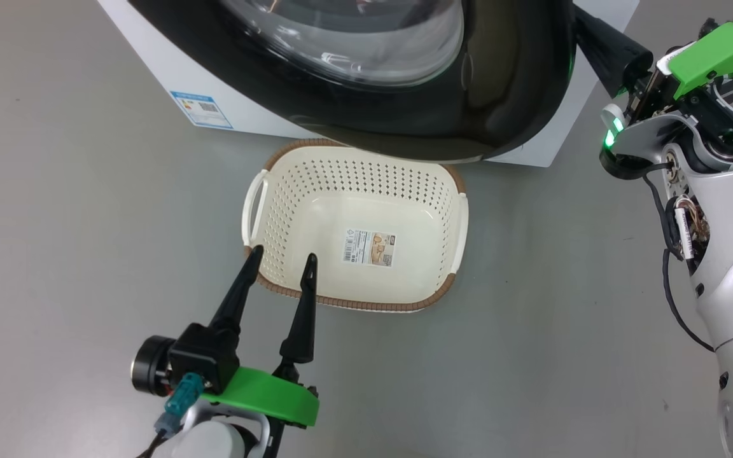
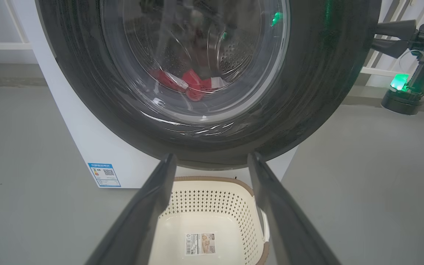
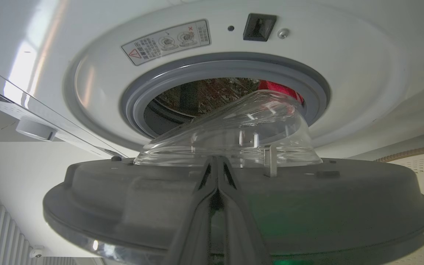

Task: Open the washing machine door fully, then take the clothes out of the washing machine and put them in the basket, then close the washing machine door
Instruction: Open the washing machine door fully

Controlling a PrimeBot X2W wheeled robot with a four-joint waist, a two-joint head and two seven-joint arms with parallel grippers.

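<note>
step: door opening, first part of the task, judged under way
done: washing machine door (image 1: 506, 83) off its latch and partly swung out, not fully open
left: finish the swing; move the clothes to the basket; shut the door
right gripper (image 3: 217, 162): jaws together, holding nothing; tips against the door's grey inner face at its right edge, just below the glass bowl
left gripper (image 1: 284, 254): jaws apart, empty; hovers above the basket's near-left rim
door look: wide glossy black rim, bulging clear glass centre; it overhangs the far edge of the basket
washing machine (image 2: 87, 140): white box at the far side, blue label low on its left front
clothes (image 2: 193, 82): red with white bands, low in the drum, seen through the glass
basket (image 1: 284, 210): cream, perforated, brown rim; on the floor near the machine, only a paper label inside
</note>
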